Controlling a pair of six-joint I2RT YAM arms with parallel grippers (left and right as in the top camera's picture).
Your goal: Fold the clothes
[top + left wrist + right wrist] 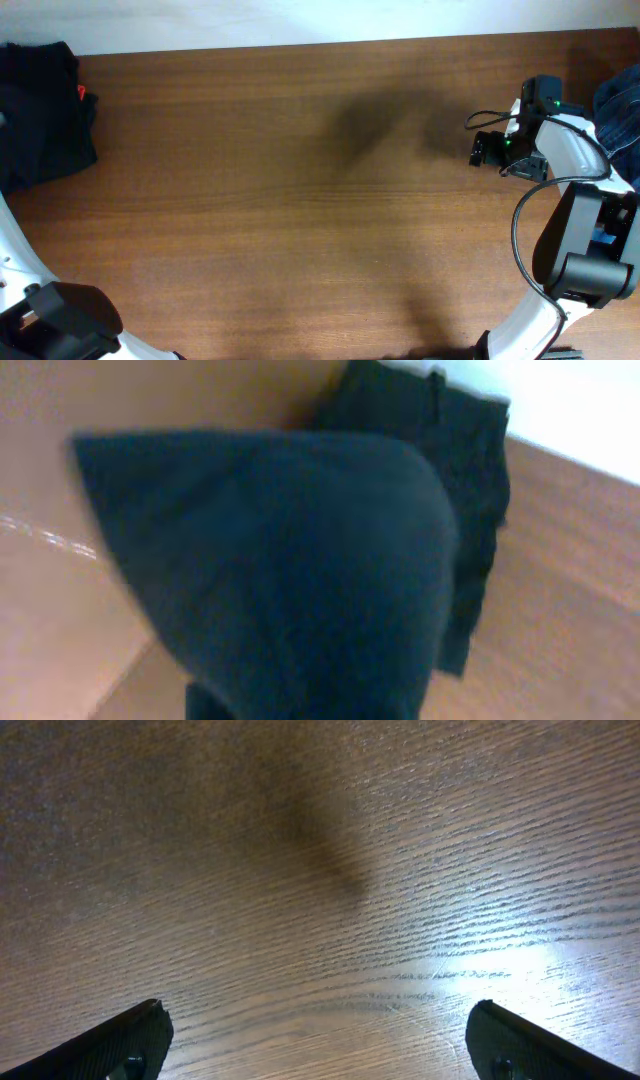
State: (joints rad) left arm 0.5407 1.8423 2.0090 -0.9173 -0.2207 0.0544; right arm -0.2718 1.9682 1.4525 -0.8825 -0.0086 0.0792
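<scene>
Blurred dark cloth [300,580] fills the left wrist view, hiding its fingers.

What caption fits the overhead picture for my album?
Black clothes piled at the table's top-left corner; right tool over the wood.

The table [300,200] was brown wood with a fine visible grain and a smooth, low-sheen finish that threw back a soft glare in the right wrist view. The clothes [40,115] were black cloth, matt and soft, and the blue cloth [622,110] looked matt too. The right arm [570,150] had smooth white shells, seemingly plastic, and the right gripper [320,1055] had matt black fingers [125,1040].
</scene>
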